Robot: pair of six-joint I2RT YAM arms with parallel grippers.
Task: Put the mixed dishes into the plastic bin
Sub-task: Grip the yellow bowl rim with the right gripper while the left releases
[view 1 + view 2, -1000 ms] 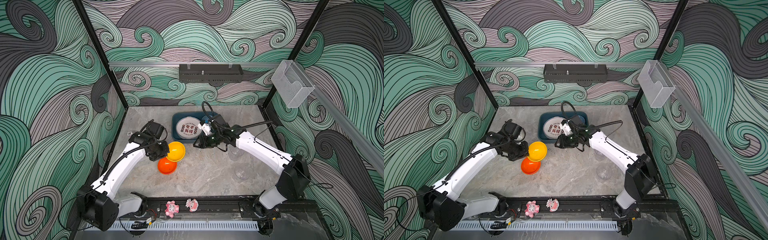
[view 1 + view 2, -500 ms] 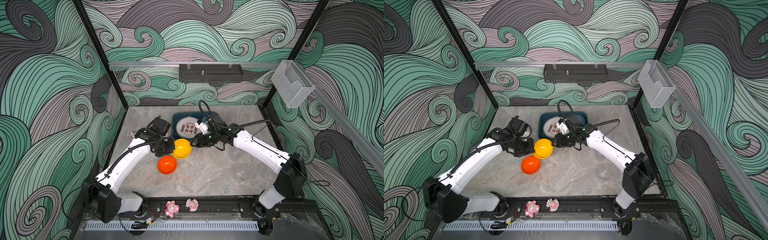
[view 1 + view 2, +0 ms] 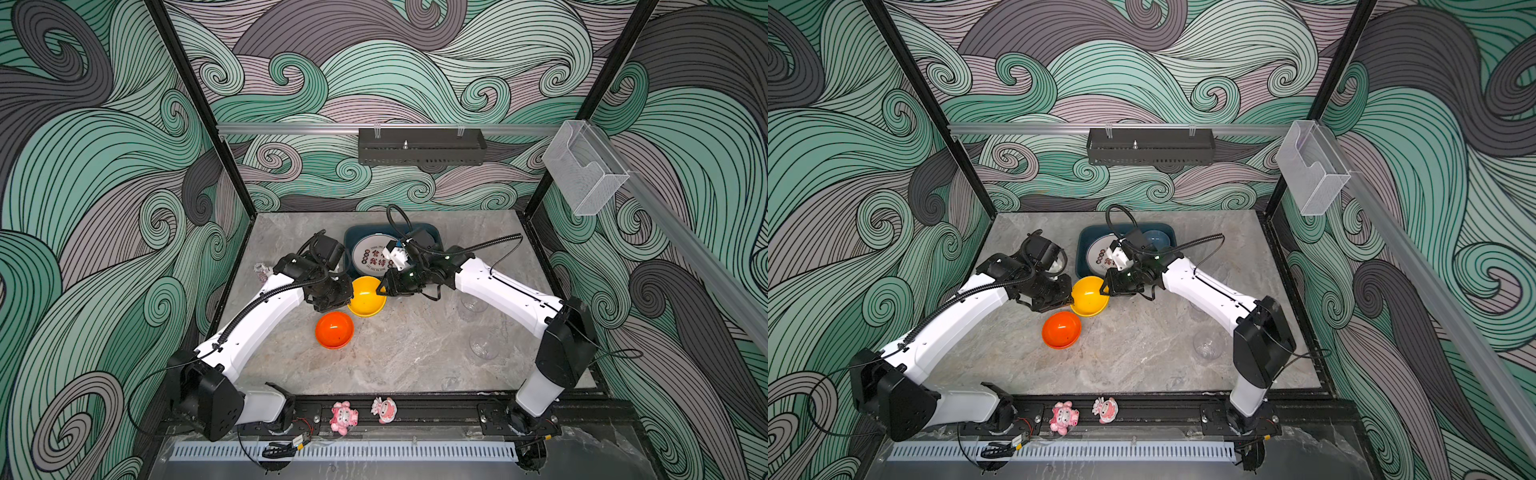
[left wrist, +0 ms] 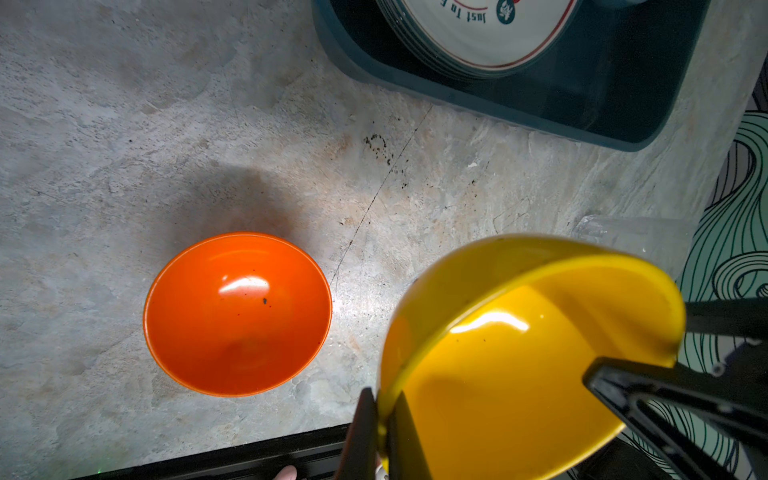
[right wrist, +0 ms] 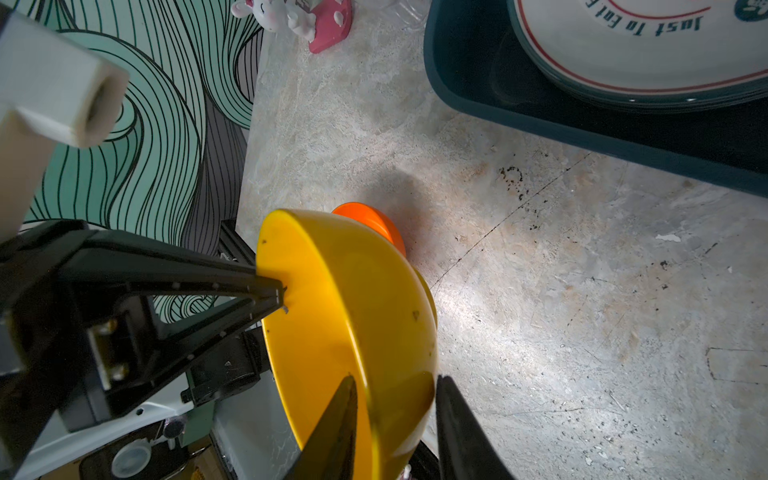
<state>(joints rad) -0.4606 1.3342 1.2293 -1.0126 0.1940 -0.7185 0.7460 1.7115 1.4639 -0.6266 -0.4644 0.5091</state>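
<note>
Left gripper (image 3: 351, 296) and right gripper (image 3: 381, 289), in both top views, meet at opposite rims of the yellow bowl (image 3: 365, 297). It hangs tilted in the air just off the near edge of the plastic bin (image 3: 356, 231). This looks like a handover, probably so the right arm can carry the bowl into the bin, where a plate (image 3: 370, 257) and, in a top view, a blue bowl (image 3: 1156, 240) already lie. An orange bowl (image 3: 334, 330) waits on the counter (image 3: 415, 353), further out from the bin. From the left wrist, the left gripper (image 4: 380, 415) is pinched shut on the yellow rim, bearing its weight. From the right wrist, the right gripper (image 5: 395, 380) has its jaws astride the other rim, one inside and one outside; whether they already bite cannot be told.
</note>
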